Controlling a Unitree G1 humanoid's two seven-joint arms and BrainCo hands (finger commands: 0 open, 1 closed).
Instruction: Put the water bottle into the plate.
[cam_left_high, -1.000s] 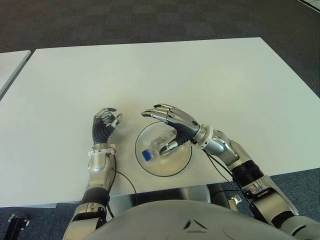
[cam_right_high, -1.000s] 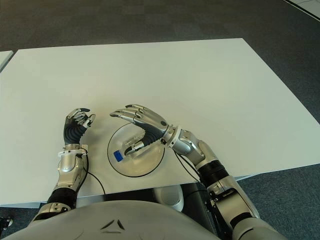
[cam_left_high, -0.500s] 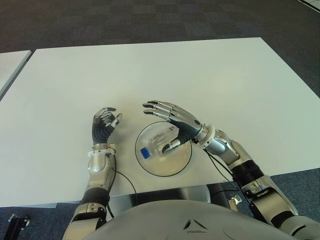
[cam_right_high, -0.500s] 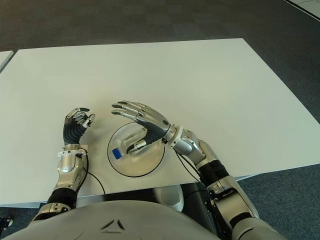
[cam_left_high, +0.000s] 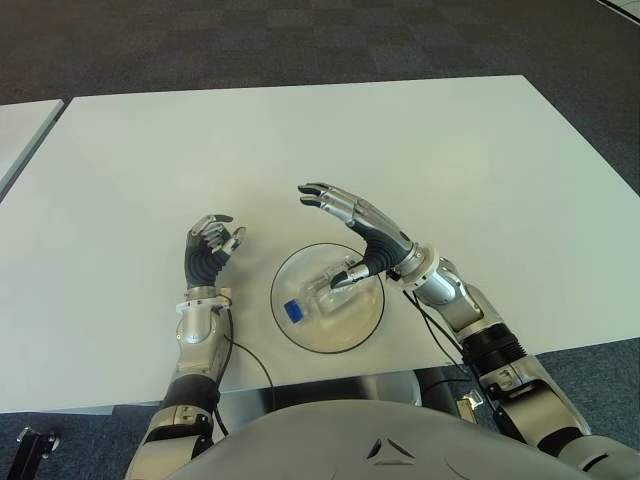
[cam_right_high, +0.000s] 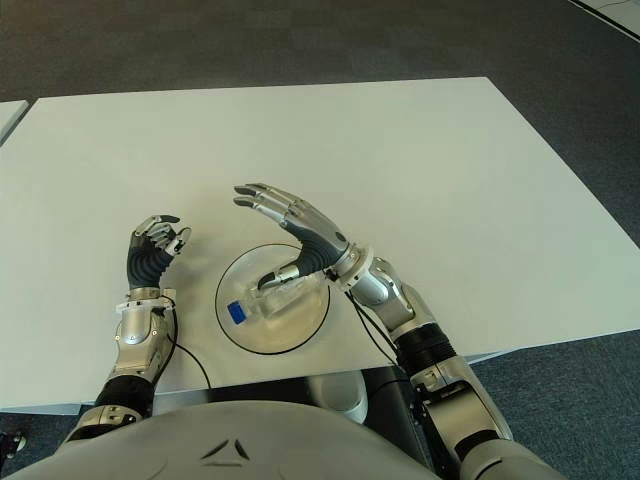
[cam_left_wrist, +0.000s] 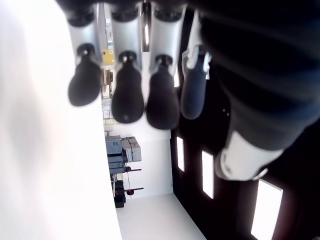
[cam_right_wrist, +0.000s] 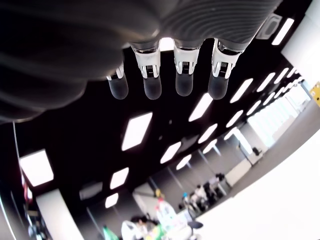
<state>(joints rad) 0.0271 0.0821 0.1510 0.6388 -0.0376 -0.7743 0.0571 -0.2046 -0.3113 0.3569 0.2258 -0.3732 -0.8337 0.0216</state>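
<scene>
1. Our right hand (cam_left_high: 362, 233) shows just right of frame centre in the left eye view, over the far-right part of the plate (cam_left_high: 368, 318). Fingers spread wide, gripping nothing; thumb tip points down toward the bottle's far end, and we can't tell whether it touches.
2. Water bottle (cam_left_high: 318, 293) lies on its side inside the plate, lower centre of frame, blue cap (cam_left_high: 292, 311) toward the lower left. It sits below and left of our palm, under the thumb side, apart from the four long fingers.
3. Our left hand (cam_left_high: 210, 250) shows left of the plate, fingers curled, holding nothing. Idle.
4. Risks, as we judge them:
 - The bottle is round and on its side, so a thumb brush on the way out could roll it toward the rim or off onto the table (cam_left_high: 300, 150).
 - If the thumb drags low, it could push the plate too.
 - The clear plate looks light and could slide.
5. Best guess: the placing looks done. We'd lift the hand straight up before pulling it away to the right.
6. Wrist views show only fingertips against the ceiling, no bottle in either hand.
</scene>
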